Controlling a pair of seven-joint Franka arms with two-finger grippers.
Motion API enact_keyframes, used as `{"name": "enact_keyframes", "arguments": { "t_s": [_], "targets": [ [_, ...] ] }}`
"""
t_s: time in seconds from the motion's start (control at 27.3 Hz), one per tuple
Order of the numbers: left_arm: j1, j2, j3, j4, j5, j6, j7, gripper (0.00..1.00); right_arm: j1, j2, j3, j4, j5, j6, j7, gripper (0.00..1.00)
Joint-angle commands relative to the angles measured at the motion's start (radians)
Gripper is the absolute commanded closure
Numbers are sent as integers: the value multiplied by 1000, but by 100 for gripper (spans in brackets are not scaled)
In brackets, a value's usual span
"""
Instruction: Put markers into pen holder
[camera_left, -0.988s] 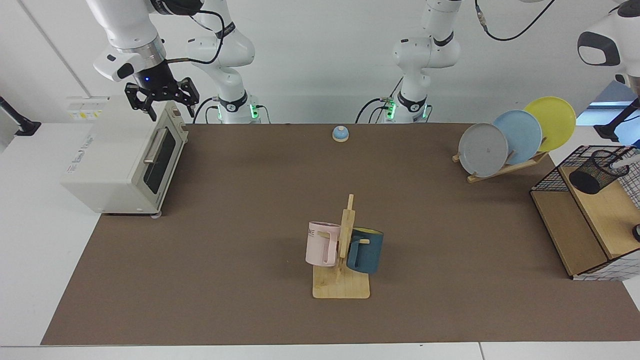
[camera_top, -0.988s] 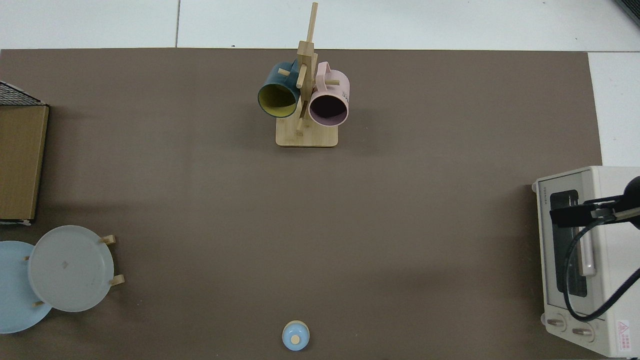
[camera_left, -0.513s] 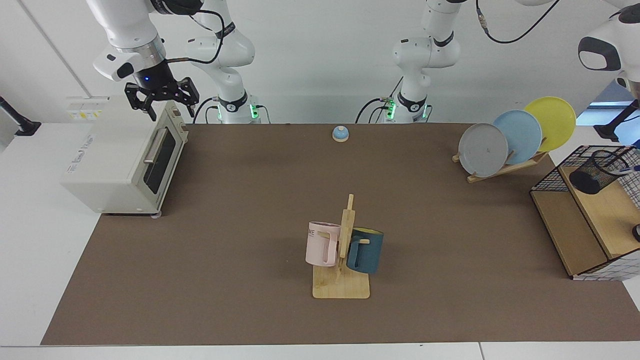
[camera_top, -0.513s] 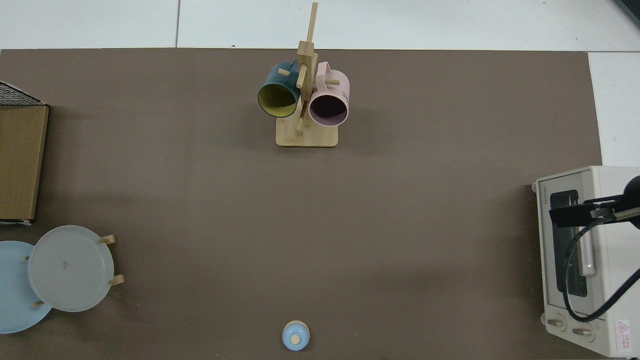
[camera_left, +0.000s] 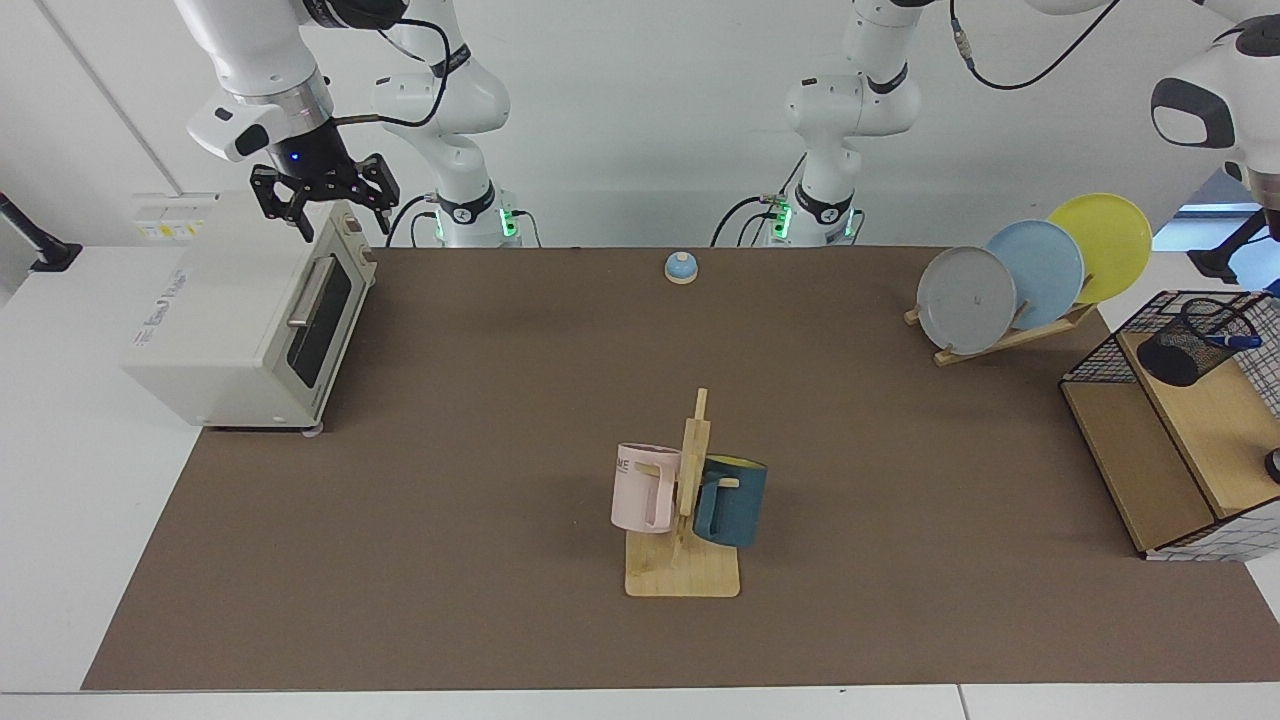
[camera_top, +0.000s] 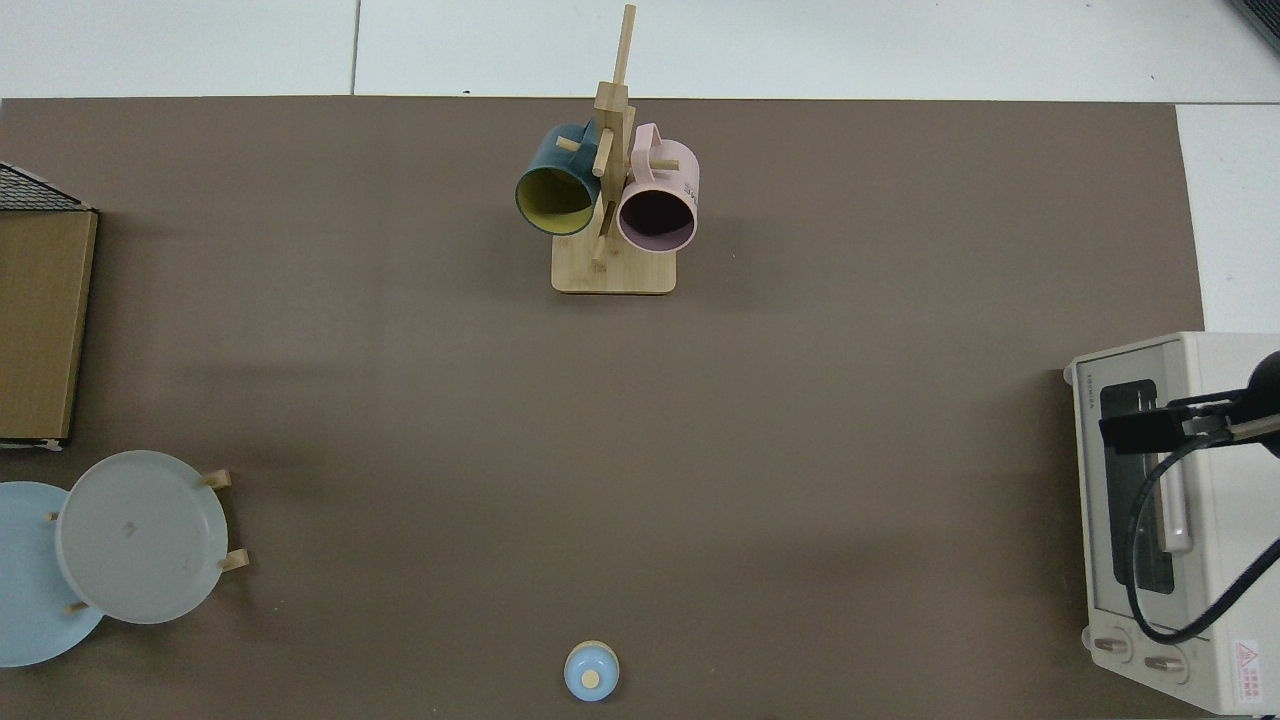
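We see the marker (camera_left: 1228, 341) now resting in the pen holder (camera_left: 1192, 346) on the wood shelf basket (camera_left: 1180, 440), its blue cap poking out over the rim; a second ago it hung higher, held at the frame edge, so it has been dropped in and the task looks done. Its long axis lies nearly level, cap toward the facing view's right. Left gripper is out of frame, only the arm's wrist shows above. Right gripper (camera_left: 325, 195) waits over the toaster oven (camera_left: 240, 310), claw spread wide, empty.
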Motion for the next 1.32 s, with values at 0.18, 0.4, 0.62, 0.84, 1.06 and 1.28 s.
{"name": "enact_keyframes", "arguments": {
  "t_s": [0.18, 0.4, 0.62, 0.84, 1.06, 1.28],
  "targets": [
    [-26, -18, -139, 15, -47, -223, -329, 0, -13, 3, 9, 11, -4, -8, 19, 0],
    [-27, -33, -193, 7, -145, -309, -550, 0, -13, 5, 9, 11, -4, -8, 19, 0],
    [-29, -54, -272, -6, -213, -390, -792, 0, -13, 5, 9, 12, -4, -8, 19, 0],
    [-34, -68, -306, -22, -308, -429, -1036, 0, -13, 3, 9, 12, -4, -8, 19, 0],
    [-35, -74, -311, -25, -380, -473, -1344, 0, -13, 5, 9, 12, -4, -8, 19, 0],
    [-35, -88, -311, -45, -434, -490, -1628, 0, -13, 5, 9, 12, -4, -8, 19, 0]
  ]
}}
